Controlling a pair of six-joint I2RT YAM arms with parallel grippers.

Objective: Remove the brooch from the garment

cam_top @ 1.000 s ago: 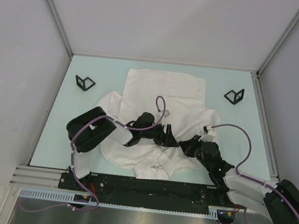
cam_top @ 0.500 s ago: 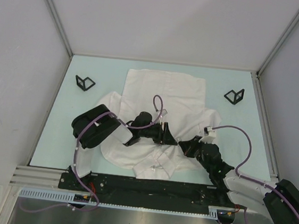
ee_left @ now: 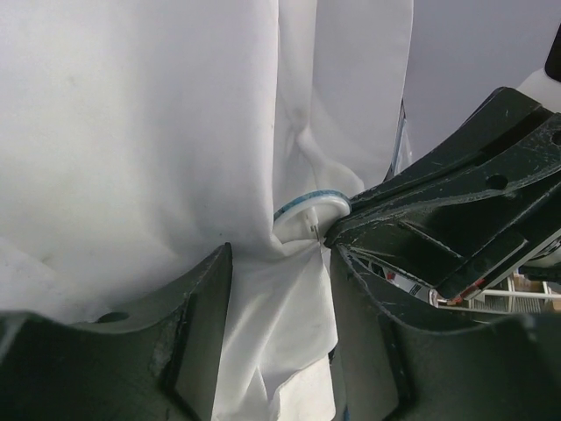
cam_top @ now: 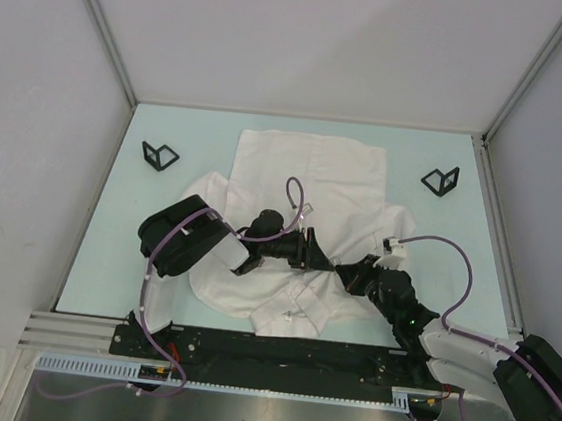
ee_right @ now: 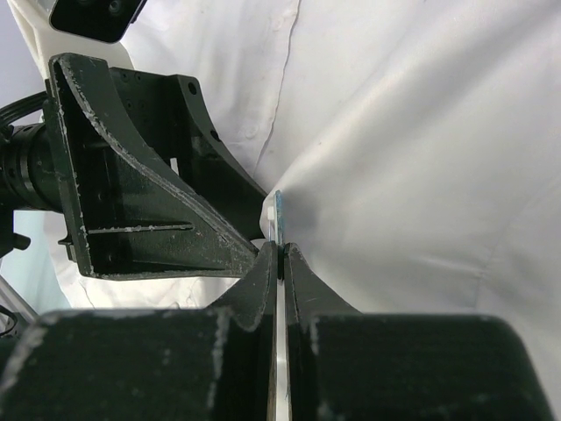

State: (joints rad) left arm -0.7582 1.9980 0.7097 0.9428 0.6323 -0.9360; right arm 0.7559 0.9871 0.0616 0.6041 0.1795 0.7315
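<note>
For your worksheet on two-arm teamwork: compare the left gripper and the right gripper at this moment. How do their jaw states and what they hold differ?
The left gripper is open with shirt fabric between its jaws; the right gripper is shut edge-on upon the thin, blue-rimmed brooch. Both meet at one spot on the shirt.

No text, label, brand, number or sign can be read in any of the three views. A small white sticker [ee_left: 405,282] shows under the right claw [ee_left: 346,230] in the left wrist view, but its print is too blurred to read.
</note>
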